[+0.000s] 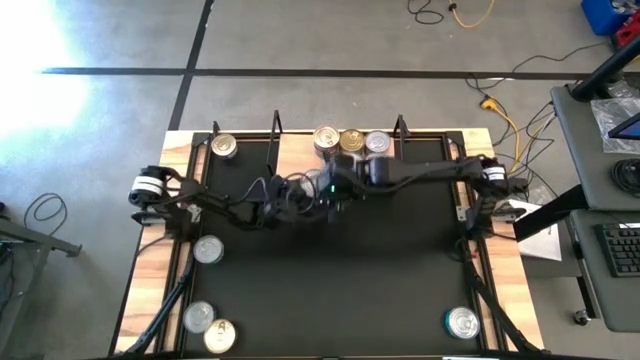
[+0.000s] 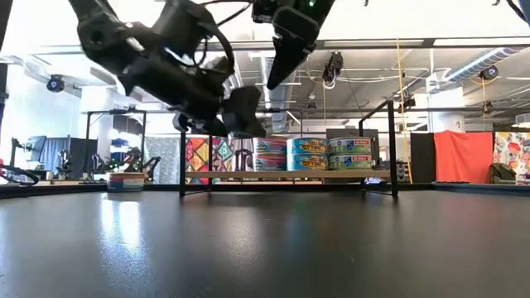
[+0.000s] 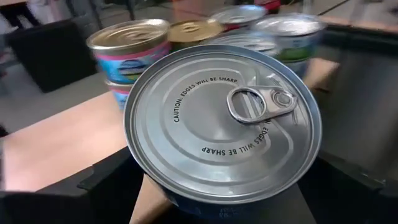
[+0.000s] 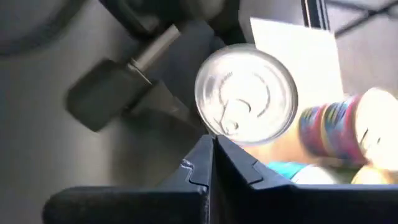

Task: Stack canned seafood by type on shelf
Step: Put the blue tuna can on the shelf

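Observation:
My left gripper [image 1: 298, 188] is shut on a silver-lidded can [image 3: 224, 124], held above the table just in front of the shelf [image 2: 290, 175]. On the shelf's light-wood board [image 3: 62, 143] stand several cans of seafood [image 1: 352, 141], stacked two high [image 2: 308, 154] with gold and silver lids. My right gripper [image 4: 211, 155] is shut on nothing and hangs higher up [image 2: 286, 58], pointing down beside the held can [image 4: 245, 93]. My left gripper pinches the can between its two fingers [image 3: 106, 180], which sit on opposite sides of its side wall [image 3: 186, 206]. They reach toward the shelf from the near side, close to level. The can is lifted clear of the table, lid up and tilted slightly.
One can [image 1: 223, 147] stands left of the shelf at the far edge. Loose cans lie on the black table at the left [image 1: 207, 250], near left [image 1: 198, 317] [image 1: 220, 335] and near right [image 1: 462, 322]. Black wire posts [image 2: 181, 149] [image 2: 392, 147] stand at the shelf's ends.

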Robot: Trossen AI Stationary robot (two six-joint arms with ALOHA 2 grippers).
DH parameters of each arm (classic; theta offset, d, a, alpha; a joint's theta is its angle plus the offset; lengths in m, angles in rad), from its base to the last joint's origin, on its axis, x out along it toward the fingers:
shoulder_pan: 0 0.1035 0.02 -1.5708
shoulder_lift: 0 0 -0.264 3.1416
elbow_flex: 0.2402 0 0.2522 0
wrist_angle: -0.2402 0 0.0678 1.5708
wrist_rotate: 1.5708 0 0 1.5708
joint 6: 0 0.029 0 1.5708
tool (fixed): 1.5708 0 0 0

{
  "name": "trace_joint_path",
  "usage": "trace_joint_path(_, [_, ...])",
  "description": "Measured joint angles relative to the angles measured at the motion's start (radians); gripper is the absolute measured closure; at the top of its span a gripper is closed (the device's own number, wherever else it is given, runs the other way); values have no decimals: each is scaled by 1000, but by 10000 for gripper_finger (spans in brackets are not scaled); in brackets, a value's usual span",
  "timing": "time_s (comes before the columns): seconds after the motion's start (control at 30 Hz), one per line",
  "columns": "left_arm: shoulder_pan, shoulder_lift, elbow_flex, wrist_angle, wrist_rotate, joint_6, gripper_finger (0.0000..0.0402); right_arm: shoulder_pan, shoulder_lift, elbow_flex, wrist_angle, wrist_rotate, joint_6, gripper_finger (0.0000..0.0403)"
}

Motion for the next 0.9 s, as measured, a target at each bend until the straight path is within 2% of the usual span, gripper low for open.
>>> trace_joint_path(0.13, [69,38,38,-14,24,-21,52,-124,-7,-7,27,-156,-177,390])
trace_joint_path(0.3, [111,112,87,-24,74,-22,51,-252,8,-33,122,-286,-273,390])
trace_joint_path(0.37, [115,141,112,-26,116,-22,51,-276,26,-43,152,-325,-303,390])
trace_joint_path(0.5, [114,189,160,-96,131,-51,51,-299,73,-60,192,-409,-334,390])
trace_joint_path(0.67, [114,197,186,-189,89,-138,51,-306,108,-85,211,-438,-343,390])
trace_joint_path(0.9, [126,192,186,-172,46,-166,36,-336,136,-96,303,-440,-349,390])
